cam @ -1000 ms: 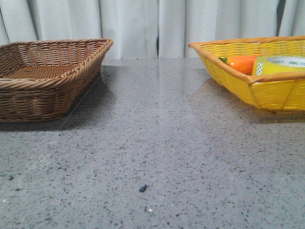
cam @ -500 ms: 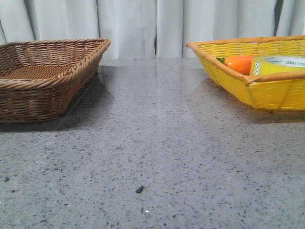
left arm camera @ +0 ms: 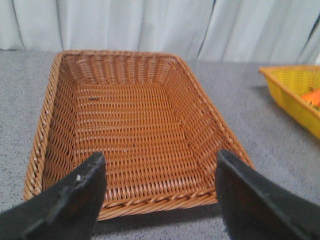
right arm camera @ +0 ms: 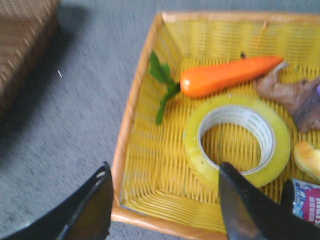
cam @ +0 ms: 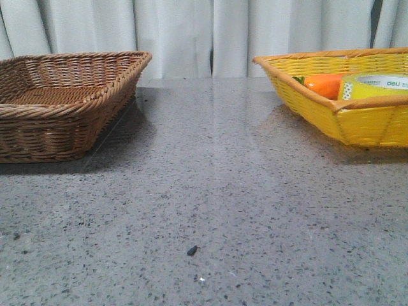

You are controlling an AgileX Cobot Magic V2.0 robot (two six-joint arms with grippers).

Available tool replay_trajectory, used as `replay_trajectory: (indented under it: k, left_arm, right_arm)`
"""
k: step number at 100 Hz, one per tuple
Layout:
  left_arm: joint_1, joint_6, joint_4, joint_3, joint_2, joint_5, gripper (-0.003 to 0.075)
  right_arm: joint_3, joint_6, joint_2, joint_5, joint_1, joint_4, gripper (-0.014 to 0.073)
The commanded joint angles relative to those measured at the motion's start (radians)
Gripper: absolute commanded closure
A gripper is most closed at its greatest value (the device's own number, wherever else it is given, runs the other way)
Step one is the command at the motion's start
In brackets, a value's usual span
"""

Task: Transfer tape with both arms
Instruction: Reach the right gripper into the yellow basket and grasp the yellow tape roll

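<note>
The transfer had not begun. The tape [right arm camera: 237, 137] lay flat on the floor of the yellow basket [right arm camera: 131, 150], beside the carrot [right arm camera: 227, 76], with a brown object [right arm camera: 292, 95] and other small items near it along the right side of that basket. In the front view the tape [cam: 376, 86] sat in the yellow basket [cam: 357, 121] at the right of the table [cam: 217, 191], well apart from the brown wicker basket [cam: 64, 108] at the left.

The right end effector [right arm camera: 165, 210] hung above the near rim of the yellow basket, fingers spread wide and gripping nothing; one finger overlapped the tape's edge in the wrist view, but contact could not be confirmed. The left end effector [left arm camera: 160, 200] hovered over the near edge of the brown wicker basket [left arm camera: 130, 120], likewise wide open and empty. That basket held nothing.

Judged from this layout, every step remained: grasp of the tape by the right arm, a handover between the arms over the open table, and placement, presumably in the brown wicker basket.
</note>
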Motion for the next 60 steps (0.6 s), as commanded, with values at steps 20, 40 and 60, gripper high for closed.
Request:
replay_trajectory:
  k: [20,40,60]
  left_arm:
    - [-0.008,0.018,-0.053,-0.04,0.028,-0.042,0.0282]
    - [-0.008,0.018,-0.053,-0.04,0.028,-0.042,0.0282]
    - [-0.008,0.018,-0.053,-0.04,0.028,-0.042,0.0282]
  right_arm:
    - [-0.141,0.015,0.255,0.06,0.005,-0.058,0.0193]
    - [-0.141,0.028,0.359,0.029,0.005,-0.074,0.0193]
    - [-0.141,0.032,0.438,-0.007,0.005,-0.074,0.0335]
